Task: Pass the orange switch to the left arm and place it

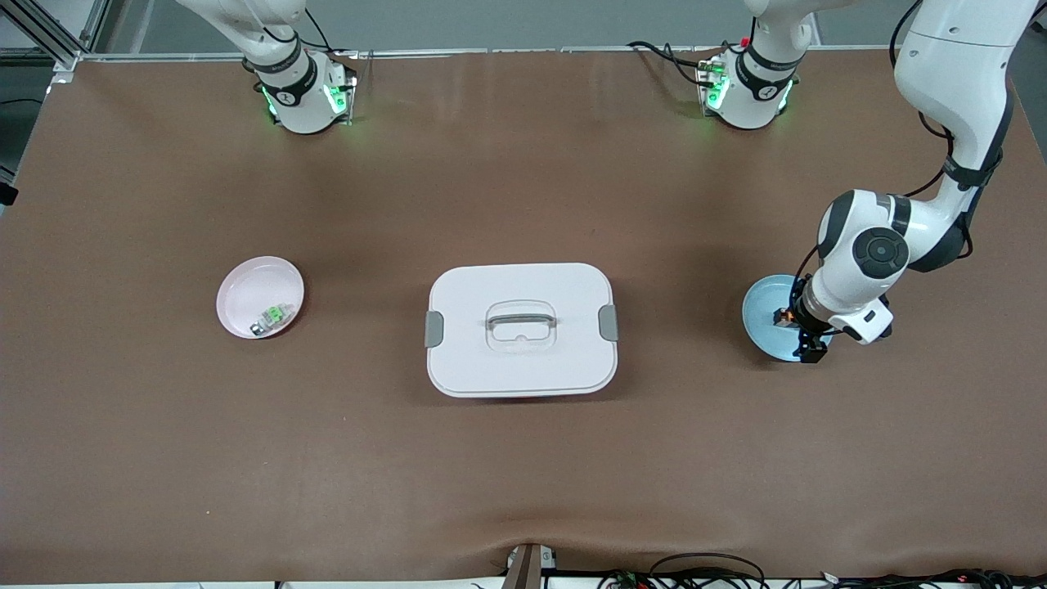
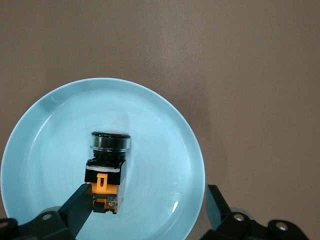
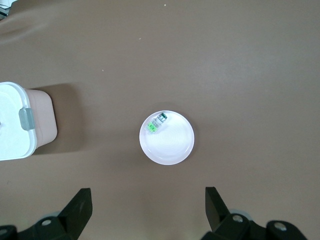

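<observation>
Two round plates flank a large container on the brown table (image 1: 164, 458). Toward the right arm's end, the small pink plate (image 1: 245, 286) holds a green-and-silver switch (image 1: 274, 317); the right gripper (image 3: 147, 212) hangs high over this plate, fingers spread wide and empty. Between the plates sits the white rounded-rectangular plastic box (image 1: 521, 360) with a clear lid handle and grey side clips. Toward the left arm's end, the light blue plate (image 2: 50, 125) carries the orange switch (image 2: 106, 172), a black push-button part with an orange body, lying on its side. The left gripper (image 2: 150, 207) is low over this plate, fingers wide apart, one finger (image 2: 77, 205) just beside the switch, gripping nothing.
</observation>
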### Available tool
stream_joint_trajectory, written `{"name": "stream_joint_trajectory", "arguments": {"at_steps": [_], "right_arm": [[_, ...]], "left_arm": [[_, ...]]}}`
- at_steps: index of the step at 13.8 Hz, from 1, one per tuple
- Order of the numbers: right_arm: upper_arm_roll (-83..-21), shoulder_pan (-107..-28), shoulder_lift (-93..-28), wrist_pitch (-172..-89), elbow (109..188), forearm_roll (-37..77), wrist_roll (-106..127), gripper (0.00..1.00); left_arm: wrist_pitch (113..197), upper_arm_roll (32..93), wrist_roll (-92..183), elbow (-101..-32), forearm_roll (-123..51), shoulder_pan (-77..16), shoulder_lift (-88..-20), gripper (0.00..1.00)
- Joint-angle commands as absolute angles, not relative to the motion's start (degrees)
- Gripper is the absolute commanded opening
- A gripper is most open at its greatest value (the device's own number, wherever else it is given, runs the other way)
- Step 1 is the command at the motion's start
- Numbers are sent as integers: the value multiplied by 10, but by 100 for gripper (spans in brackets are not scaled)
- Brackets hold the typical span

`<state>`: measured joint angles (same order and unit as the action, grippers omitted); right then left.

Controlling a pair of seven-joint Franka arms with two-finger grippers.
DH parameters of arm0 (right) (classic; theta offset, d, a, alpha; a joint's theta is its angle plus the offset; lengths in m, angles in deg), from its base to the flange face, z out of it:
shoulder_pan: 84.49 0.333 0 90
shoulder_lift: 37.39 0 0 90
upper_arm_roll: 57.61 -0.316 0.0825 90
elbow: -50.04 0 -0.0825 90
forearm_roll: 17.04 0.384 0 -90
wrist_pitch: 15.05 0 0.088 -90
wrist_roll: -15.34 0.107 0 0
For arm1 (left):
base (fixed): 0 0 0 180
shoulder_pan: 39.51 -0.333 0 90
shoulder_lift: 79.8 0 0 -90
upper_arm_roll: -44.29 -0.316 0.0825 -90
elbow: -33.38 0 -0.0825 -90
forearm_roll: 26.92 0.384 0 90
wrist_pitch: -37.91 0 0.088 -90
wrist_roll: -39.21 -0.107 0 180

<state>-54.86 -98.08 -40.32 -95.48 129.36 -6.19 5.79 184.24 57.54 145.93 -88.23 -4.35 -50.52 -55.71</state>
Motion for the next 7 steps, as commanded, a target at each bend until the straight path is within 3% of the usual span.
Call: {"name": "stream_joint_trajectory", "arguments": {"at_steps": [1, 2, 4, 7], "right_arm": [[-556, -973, -393, -954, 1299, -58, 68, 100], [-562, -965, -392, -956, 1298, -74, 68, 100], [-597, -891, -392, -970, 1294, -218, 105, 100], [-600, -877, -392, -969, 1294, -226, 158, 100]], "left_arm": [[1809, 577, 1482, -861, -27, -501, -558, 100], [1809, 579, 1482, -859, -27, -500, -553, 100], [1809, 579, 1476, -856, -31, -501, -551, 100], [1810, 579, 1434, -857, -47, -503, -562, 100]]}}
